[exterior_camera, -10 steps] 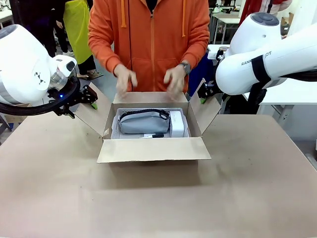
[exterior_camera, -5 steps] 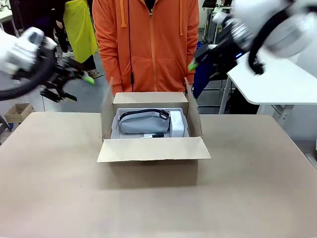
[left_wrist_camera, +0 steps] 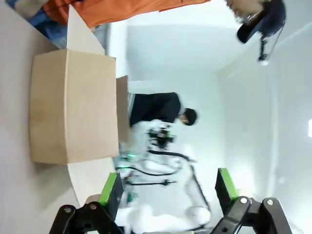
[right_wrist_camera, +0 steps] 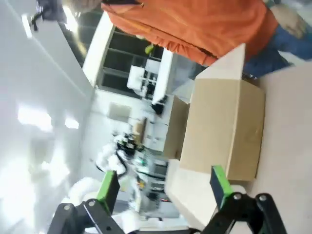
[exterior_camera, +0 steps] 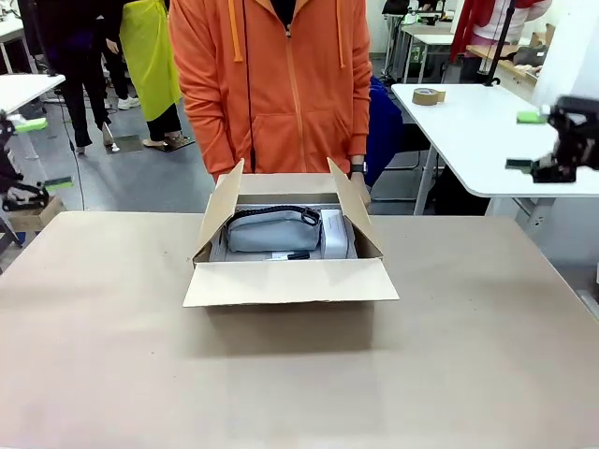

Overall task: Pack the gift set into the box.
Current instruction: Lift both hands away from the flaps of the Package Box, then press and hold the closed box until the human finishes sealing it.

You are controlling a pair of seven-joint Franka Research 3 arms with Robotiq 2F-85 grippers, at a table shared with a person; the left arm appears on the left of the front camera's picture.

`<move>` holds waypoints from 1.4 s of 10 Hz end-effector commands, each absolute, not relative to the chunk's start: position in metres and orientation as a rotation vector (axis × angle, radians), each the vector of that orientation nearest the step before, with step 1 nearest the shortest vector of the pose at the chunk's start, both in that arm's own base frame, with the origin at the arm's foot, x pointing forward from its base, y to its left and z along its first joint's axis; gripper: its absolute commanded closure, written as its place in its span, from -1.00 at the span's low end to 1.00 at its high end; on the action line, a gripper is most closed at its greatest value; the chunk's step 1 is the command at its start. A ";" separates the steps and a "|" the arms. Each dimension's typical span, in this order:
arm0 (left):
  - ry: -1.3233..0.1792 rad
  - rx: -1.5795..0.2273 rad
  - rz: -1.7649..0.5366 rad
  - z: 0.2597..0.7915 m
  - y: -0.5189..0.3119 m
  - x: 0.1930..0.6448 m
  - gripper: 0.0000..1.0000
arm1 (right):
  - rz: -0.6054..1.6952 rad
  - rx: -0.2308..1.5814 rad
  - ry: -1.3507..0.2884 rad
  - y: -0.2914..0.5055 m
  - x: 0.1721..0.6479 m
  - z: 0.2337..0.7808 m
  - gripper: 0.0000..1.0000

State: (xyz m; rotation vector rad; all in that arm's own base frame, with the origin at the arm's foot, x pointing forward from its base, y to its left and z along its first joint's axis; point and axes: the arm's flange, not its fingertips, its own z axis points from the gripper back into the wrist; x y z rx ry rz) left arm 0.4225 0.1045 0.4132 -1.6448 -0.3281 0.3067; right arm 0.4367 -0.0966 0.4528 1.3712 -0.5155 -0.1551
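Three pieces of the gift set are seen inside the box (exterior_camera: 290,281): the grey pouch (exterior_camera: 271,231) in the middle, the small white box (exterior_camera: 333,234) against its right wall, the black stick (exterior_camera: 292,254) by its near wall; the pouch is judged soft and saggy, best pinched mid-body; the stick thin, slippery; the light, stiff flaps (exterior_camera: 221,208) would be taken by their free edges; the left gripper (exterior_camera: 42,154) and right gripper (exterior_camera: 524,140), well clear of the box on either side, are spread wide on nothing.

You are in a robotics lab or workshop: white work tables (exterior_camera: 468,140) stand beyond your brown table (exterior_camera: 468,374), a roll of tape (exterior_camera: 429,95) lies on one, and people (exterior_camera: 70,65) stand on the grey floor (exterior_camera: 122,182).
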 end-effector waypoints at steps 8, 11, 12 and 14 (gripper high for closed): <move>-0.328 -1.645 0.307 0.413 0.105 0.423 -1.00 | -0.155 1.371 -0.516 -0.097 0.437 0.453 -1.00; -0.328 -1.645 0.307 0.413 0.105 0.423 -1.00 | -0.155 1.371 -0.516 -0.097 0.437 0.453 -1.00; -0.328 -1.645 0.307 0.413 0.105 0.423 -1.00 | -0.155 1.371 -0.516 -0.097 0.437 0.453 -1.00; -0.328 -1.645 0.307 0.413 0.105 0.423 -1.00 | -0.155 1.371 -0.516 -0.097 0.437 0.453 -1.00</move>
